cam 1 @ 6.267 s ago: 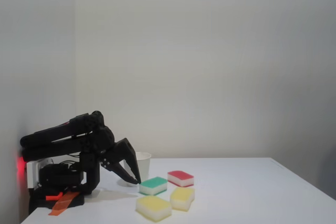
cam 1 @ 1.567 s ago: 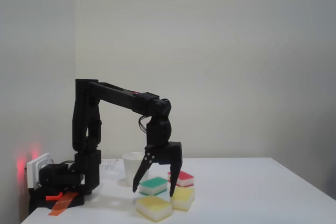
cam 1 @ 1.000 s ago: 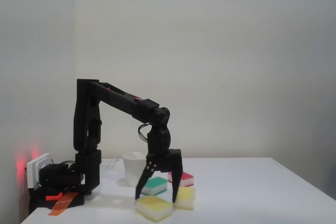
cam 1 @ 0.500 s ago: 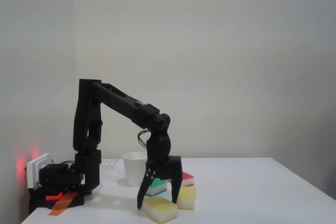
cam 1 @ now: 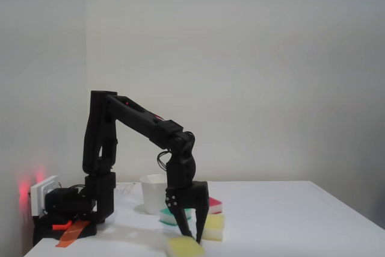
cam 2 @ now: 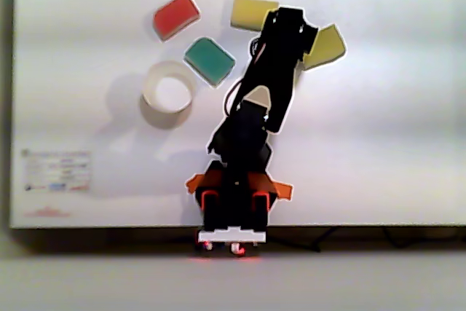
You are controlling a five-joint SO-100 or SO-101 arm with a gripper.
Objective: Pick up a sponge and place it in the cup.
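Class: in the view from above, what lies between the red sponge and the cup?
Nothing: in the other view, bare white table separates the red sponge from the cup.

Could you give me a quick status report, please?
Gripper down at the near yellow sponge, grasp unclear. White cup empty. Green sponge beside the cup.

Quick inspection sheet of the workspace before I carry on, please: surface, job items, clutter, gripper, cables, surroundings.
Surface: white table, bare at right in the fixed view.
Job's things: white cup upright, empty; near yellow sponge under the gripper; second yellow sponge beside it.
Clutter: green sponge next to the cup; red sponge beyond; printed sheet on the table edge.
Gripper: gripper down at the near yellow sponge; jaw state unclear.
Cables: short loop at the wrist.
Surroundings: plain wall; red glow beside the base.
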